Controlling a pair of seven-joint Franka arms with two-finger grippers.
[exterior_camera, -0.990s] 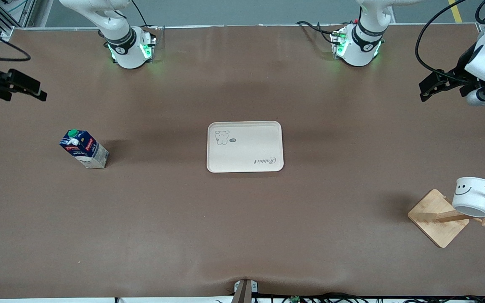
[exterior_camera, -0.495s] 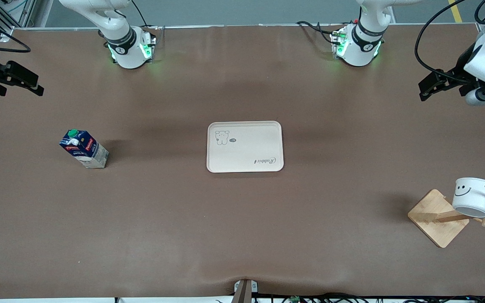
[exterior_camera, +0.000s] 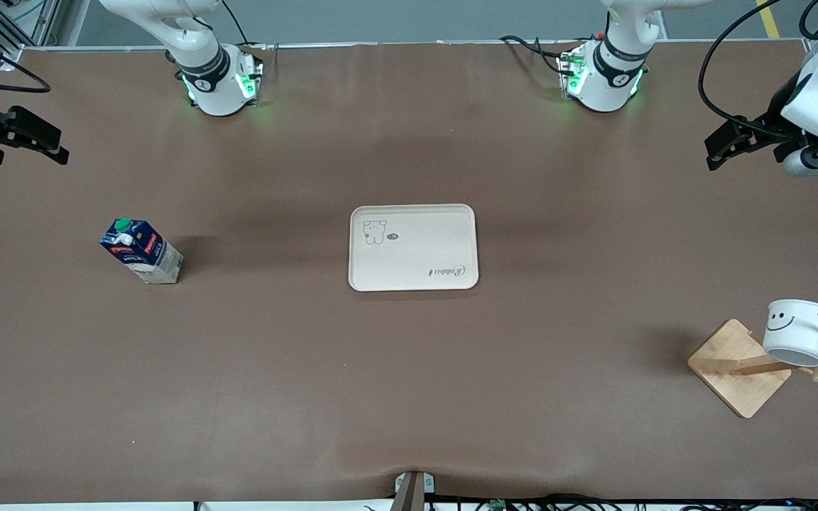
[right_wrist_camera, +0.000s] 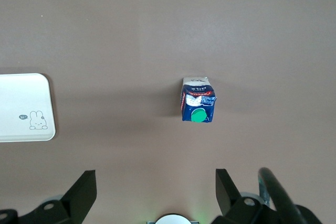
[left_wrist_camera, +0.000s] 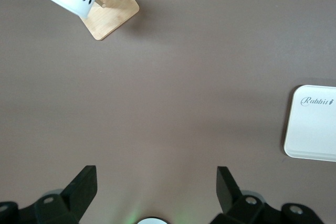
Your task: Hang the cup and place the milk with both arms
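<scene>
The cup (exterior_camera: 799,331) already hangs on the wooden rack (exterior_camera: 739,366) at the left arm's end of the desk (exterior_camera: 409,397), its black handle looped over a peg and its base tipped toward the front camera. That half of the job looks finished, so what remains turns on the milk (exterior_camera: 142,250).

The milk stands upright at the right arm's end of the desk, green cap up, well apart from the pale tray (exterior_camera: 413,247) in the middle, which is bare. The tray seems the likely place for it, though that is only my reading.

The right gripper (exterior_camera: 38,137) hangs over the desk's edge at that same end, jaws spread wide with nothing between them. In the right wrist view the carton (right_wrist_camera: 198,106) shows ahead of the 2 open fingertips (right_wrist_camera: 84,188), nearly in line with the right one, so the hand would have to drop, reach forward and shift to that side. The carton's long axis is vertical, so a grip across its narrow sides should suit it.

The left gripper (exterior_camera: 725,145) waits over the desk near its own end, jaws also spread and empty. It is well apart from the milk, so the right arm is clearly the nearer one for the pick.
</scene>
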